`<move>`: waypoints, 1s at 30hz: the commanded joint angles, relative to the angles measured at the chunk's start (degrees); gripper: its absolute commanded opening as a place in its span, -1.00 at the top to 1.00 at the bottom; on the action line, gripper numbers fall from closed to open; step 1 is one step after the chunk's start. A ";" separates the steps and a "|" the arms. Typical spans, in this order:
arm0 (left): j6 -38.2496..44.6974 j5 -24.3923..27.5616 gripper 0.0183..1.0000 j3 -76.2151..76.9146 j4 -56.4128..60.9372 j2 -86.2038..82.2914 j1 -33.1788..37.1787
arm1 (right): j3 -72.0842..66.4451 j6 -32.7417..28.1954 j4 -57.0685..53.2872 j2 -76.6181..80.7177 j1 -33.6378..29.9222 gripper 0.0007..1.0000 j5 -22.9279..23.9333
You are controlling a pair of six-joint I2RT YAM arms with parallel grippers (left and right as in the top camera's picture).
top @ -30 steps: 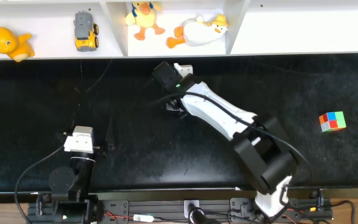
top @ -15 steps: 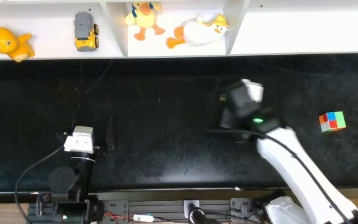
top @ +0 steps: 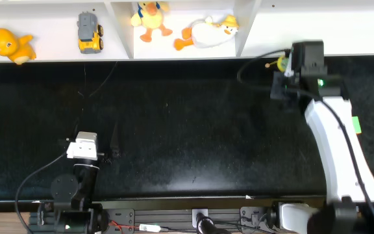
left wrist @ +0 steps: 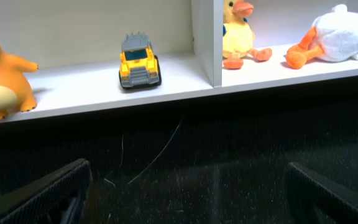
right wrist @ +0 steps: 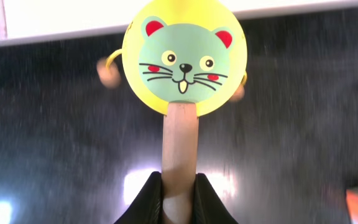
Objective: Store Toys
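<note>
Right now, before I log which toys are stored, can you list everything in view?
toy animal: 1, orange, left shelf compartment
toy truck: 1, yellow and grey, same compartment, on its wheels
duck plush: 1, yellow, middle compartment
bird plush: 1, white with orange feet, lying beside the duck plush
cat-face rattle: 1, yellow with a wooden handle, held over the mat near the shelf
block: 1, green side showing, on the mat, mostly hidden by the right arm
shelf: 1, white, along the mat's far edge
mat: 1, black, work surface
left gripper: open, facing the shelf
right gripper: shut on the rattle's handle
</note>
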 commanded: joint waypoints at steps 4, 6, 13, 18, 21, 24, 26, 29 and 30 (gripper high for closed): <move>-0.50 0.76 -0.99 -0.07 -0.28 -0.52 -0.11 | 13.38 -5.20 2.19 12.96 0.63 0.74 -0.52; -0.50 0.76 -1.00 -0.07 -0.26 -0.52 -0.11 | 15.78 -5.40 2.95 15.32 1.36 0.73 -0.59; -0.50 0.76 -0.99 -0.07 -0.26 -0.52 -0.11 | 21.57 -5.42 4.37 22.71 3.91 0.69 -0.48; -0.50 0.79 -1.00 -0.07 -0.28 -0.52 -0.11 | 21.64 -5.35 7.63 23.69 4.42 0.68 0.02; -0.50 0.76 -1.00 -0.07 -0.26 -0.52 -0.11 | 21.64 -5.40 7.54 23.69 4.35 0.65 0.59; -0.50 0.76 -1.00 -0.07 -0.28 -0.52 -0.11 | 21.64 -5.40 7.21 23.69 4.35 0.52 1.66; -0.52 0.76 -1.00 -0.07 -0.26 -0.52 -0.11 | 21.64 -5.38 6.93 23.69 4.37 0.42 1.66; -0.50 0.76 -0.99 -0.07 -0.26 -0.52 -0.11 | 21.64 -5.35 6.23 23.63 4.42 0.22 1.64; -0.50 0.76 -1.00 -0.07 -0.26 -0.52 -0.11 | 21.44 -5.27 5.42 22.86 4.42 0.13 1.57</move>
